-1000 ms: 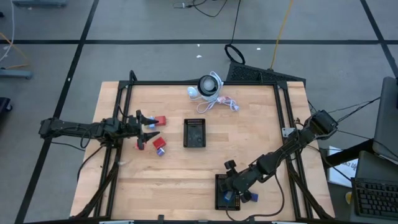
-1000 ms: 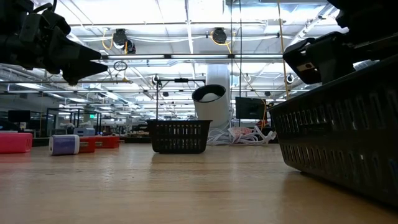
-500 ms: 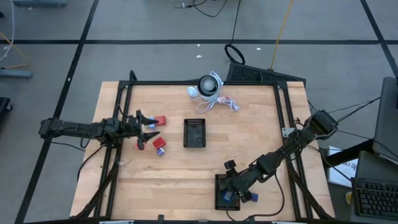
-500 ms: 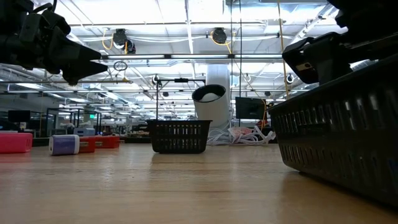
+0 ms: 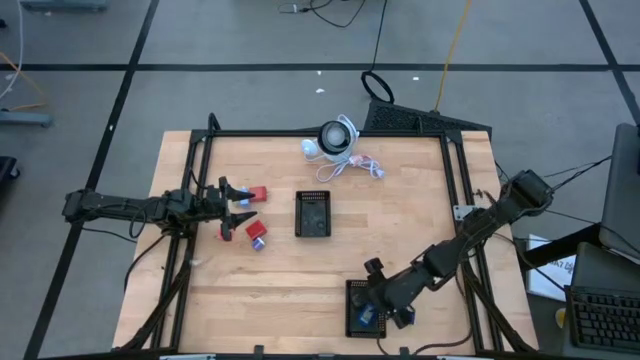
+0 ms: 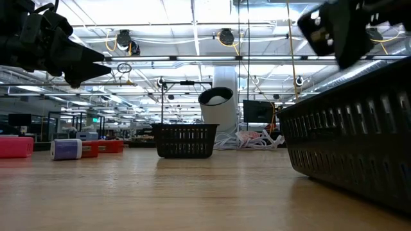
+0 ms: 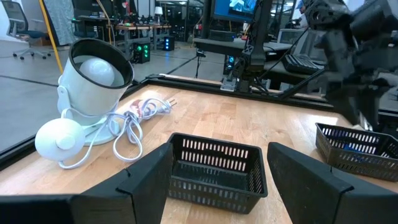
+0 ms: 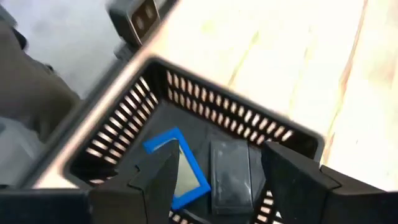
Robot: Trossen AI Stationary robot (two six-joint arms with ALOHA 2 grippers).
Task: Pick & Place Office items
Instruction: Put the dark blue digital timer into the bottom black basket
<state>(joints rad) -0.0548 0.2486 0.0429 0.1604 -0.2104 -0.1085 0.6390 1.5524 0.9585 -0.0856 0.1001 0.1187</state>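
My left gripper hovers open over the table's left part, above the loose office items. They are a red piece just beyond its fingertips, another red piece and a blue-and-red piece. In the low view they lie flat on the wood, the red piece beside the blue piece. My right gripper hangs open above the near black tray. In the right wrist view a blue piece and a dark piece lie on that tray's floor, between my open fingers.
A second black tray stands at the table's middle, straight ahead of the left gripper. The white round device with its coiled cable sits near the far edge. Black frame rails border the table.
My right gripper has risen above the near tray and shifted slightly toward the table's near right, its arm swinging with it. The left arm and the loose pieces have stayed where they were.
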